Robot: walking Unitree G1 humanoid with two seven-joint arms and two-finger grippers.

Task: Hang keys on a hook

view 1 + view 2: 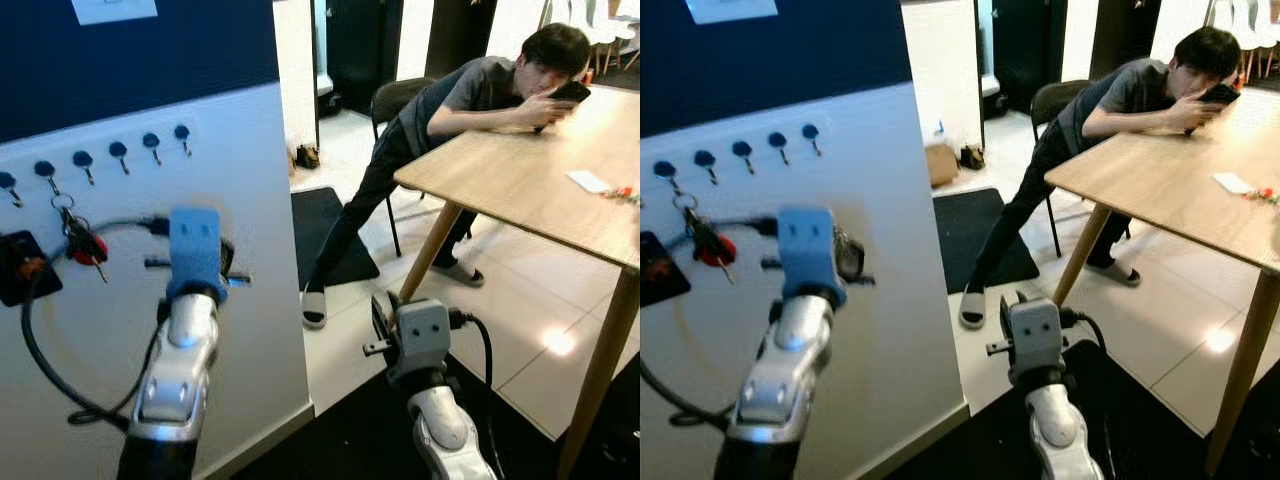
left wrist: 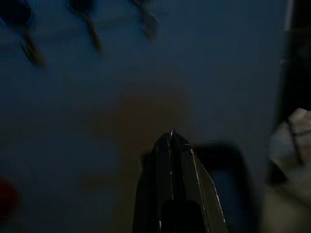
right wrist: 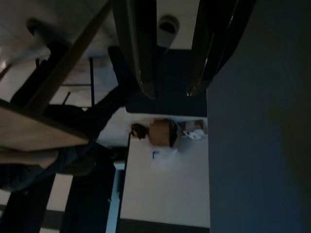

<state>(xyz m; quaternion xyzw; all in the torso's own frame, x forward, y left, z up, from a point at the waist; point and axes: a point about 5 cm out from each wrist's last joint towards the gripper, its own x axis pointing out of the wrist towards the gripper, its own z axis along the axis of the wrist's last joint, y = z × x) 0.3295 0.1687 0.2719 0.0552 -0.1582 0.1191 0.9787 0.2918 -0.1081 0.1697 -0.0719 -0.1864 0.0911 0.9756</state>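
Closed on a black loop, the left gripper (image 2: 172,138) points at the white wall, while the red-tagged silver keys (image 1: 80,240) hang beside it, apparently already hooked; the right gripper (image 3: 170,90) idles, fingers parted.

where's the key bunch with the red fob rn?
The key bunch with the red fob hangs on the white wall panel at the robot's left, under the second black hook of the row, just left of the raised left hand.

White wall (image 1: 250,250), tiled floor (image 1: 520,330), wooden table (image 1: 530,190), dark mat (image 1: 325,235).
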